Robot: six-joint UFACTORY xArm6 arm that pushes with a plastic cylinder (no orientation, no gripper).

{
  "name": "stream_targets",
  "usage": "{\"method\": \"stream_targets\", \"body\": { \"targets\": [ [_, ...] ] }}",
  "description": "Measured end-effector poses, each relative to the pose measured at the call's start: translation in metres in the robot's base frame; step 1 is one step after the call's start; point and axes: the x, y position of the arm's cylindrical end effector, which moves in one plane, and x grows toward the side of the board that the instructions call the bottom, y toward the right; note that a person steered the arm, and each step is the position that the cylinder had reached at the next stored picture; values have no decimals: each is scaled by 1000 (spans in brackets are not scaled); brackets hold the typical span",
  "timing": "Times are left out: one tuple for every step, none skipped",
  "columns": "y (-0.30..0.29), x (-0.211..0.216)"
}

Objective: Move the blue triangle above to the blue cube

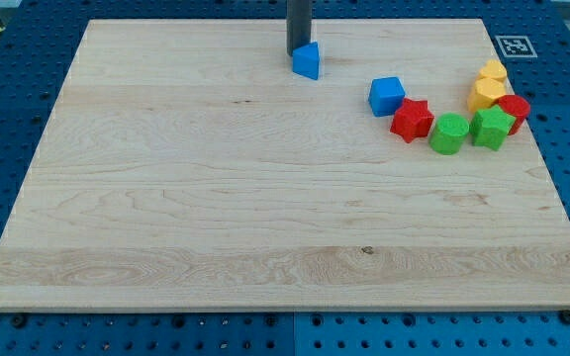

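Observation:
The blue triangle point(308, 61) lies near the top middle of the wooden board. My tip point(297, 52) stands right behind it, at its upper left, touching or nearly touching it. The blue cube point(386, 96) lies to the right and a little lower, about eighty pixels from the triangle.
A cluster curves right of the blue cube: a red star point(412, 120), a green cylinder-like block point(449, 133), a green star-like block point(491, 128), a red block point(514, 107), and two yellow blocks point(487, 91). The board's top edge point(216, 20) is close behind my tip.

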Motion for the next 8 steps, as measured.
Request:
{"method": "stream_targets", "body": {
  "targets": [
    [32, 19],
    [29, 19],
    [-19, 19],
    [-40, 34],
    [-28, 44],
    [1, 44],
    [30, 44],
    [41, 44]
  ]
}}
